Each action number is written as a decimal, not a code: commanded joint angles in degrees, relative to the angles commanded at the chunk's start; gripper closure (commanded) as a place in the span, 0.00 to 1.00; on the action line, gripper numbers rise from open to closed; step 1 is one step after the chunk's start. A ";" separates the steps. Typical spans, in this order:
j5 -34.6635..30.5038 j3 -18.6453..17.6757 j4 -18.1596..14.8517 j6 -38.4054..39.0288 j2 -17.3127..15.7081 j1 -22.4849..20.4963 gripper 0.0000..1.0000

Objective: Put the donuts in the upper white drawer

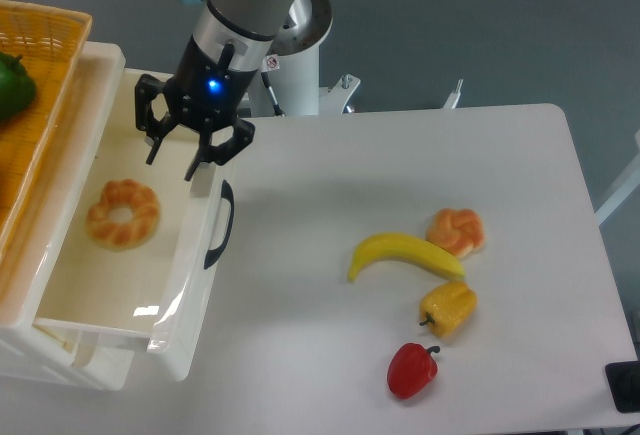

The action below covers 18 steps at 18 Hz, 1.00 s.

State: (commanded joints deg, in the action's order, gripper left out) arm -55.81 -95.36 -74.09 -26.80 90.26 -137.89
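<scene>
One donut [122,227] lies in the drawer [190,255] — the knotted one [456,231], at three o'clock, looks light and stiff; your empty, spread gripper [170,163] should pinch across its ridges.

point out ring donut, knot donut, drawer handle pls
Golden-orange ridged ring donut [122,214], fixed camera, on its ring, right side of the hole.
Golden-orange twisted knot donut [456,231], fixed camera, centre of the twist.
Curved black handle of the white plastic drawer [222,225], fixed camera, middle of its curve.
</scene>
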 joint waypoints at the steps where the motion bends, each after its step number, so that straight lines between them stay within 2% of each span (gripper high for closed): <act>1: 0.00 0.00 -0.09 -0.36 0.17 -0.96 0.11; 4: 0.00 0.09 -0.09 -0.36 0.35 -3.16 0.09; 5: -0.09 0.52 0.09 -0.45 0.53 -3.61 0.07; 6: -0.09 1.14 0.09 -0.45 0.79 -4.13 0.00; 9: 0.00 3.16 0.35 -0.88 2.37 -5.45 0.00; 10: 0.09 3.16 1.31 -6.02 2.81 -6.76 0.00; 12: -0.70 3.16 1.93 -10.36 4.30 -7.30 0.00; 16: -9.47 4.13 2.11 -16.87 6.32 -7.21 0.00; 18: -11.59 4.57 2.02 -20.12 7.03 -7.21 0.00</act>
State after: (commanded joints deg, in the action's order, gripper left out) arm -67.40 -90.79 -72.07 -46.91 97.29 -145.11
